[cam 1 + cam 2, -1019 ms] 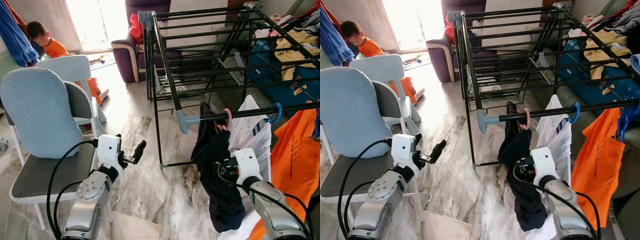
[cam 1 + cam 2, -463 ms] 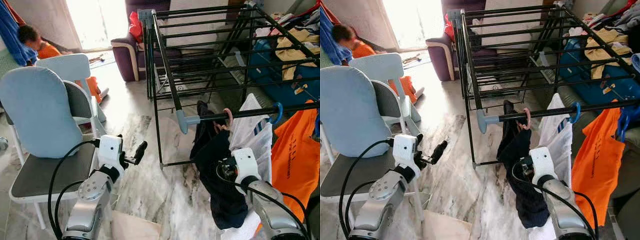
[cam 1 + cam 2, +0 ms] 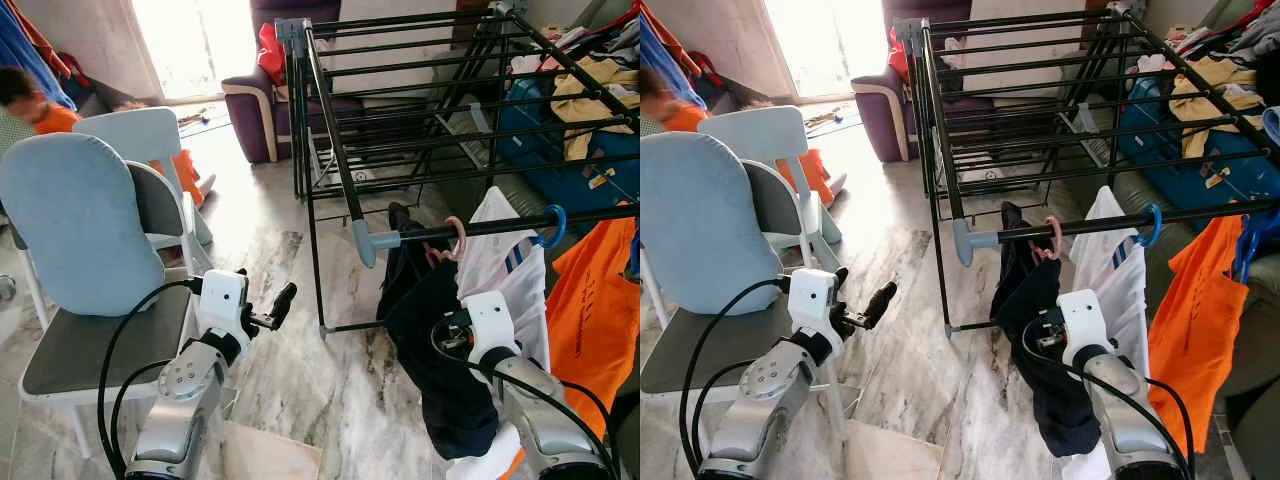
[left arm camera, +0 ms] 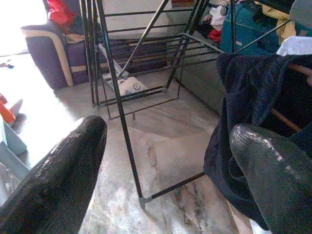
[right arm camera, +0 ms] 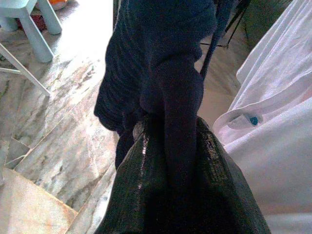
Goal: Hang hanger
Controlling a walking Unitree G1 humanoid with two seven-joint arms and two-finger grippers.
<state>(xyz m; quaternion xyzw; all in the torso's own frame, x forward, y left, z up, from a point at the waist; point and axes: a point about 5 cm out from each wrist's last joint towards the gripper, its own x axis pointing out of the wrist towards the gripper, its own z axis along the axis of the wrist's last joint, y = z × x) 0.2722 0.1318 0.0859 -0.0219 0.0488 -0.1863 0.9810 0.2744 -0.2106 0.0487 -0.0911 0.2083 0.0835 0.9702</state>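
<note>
A pink hanger hook (image 3: 456, 236) sits over the black rail (image 3: 500, 224) of the drying rack, and a dark navy garment (image 3: 445, 350) hangs from it. My right gripper (image 5: 170, 146) is just below the rail, shut on a fold of that dark cloth; in the left eye view its white wrist (image 3: 488, 320) presses against the garment, which hides the fingers. My left gripper (image 3: 280, 306) is open and holds nothing. It hovers over the marble floor to the left of the rack, beside the chair. In the left wrist view its fingers (image 4: 53, 180) frame the rack's foot and the garment (image 4: 253, 97).
A white shirt on a blue hanger (image 3: 548, 226) and an orange garment (image 3: 595, 300) hang to the right on the same rail. A chair with a blue cushion (image 3: 75, 225) and a small white chair (image 3: 150, 140) stand at left. A person (image 3: 30, 100) crouches far left; a purple armchair (image 3: 255, 110) stands behind.
My right gripper and the dark garment have shifted slightly left under the rail. The left gripper edged a little to the right. The person moved left.
</note>
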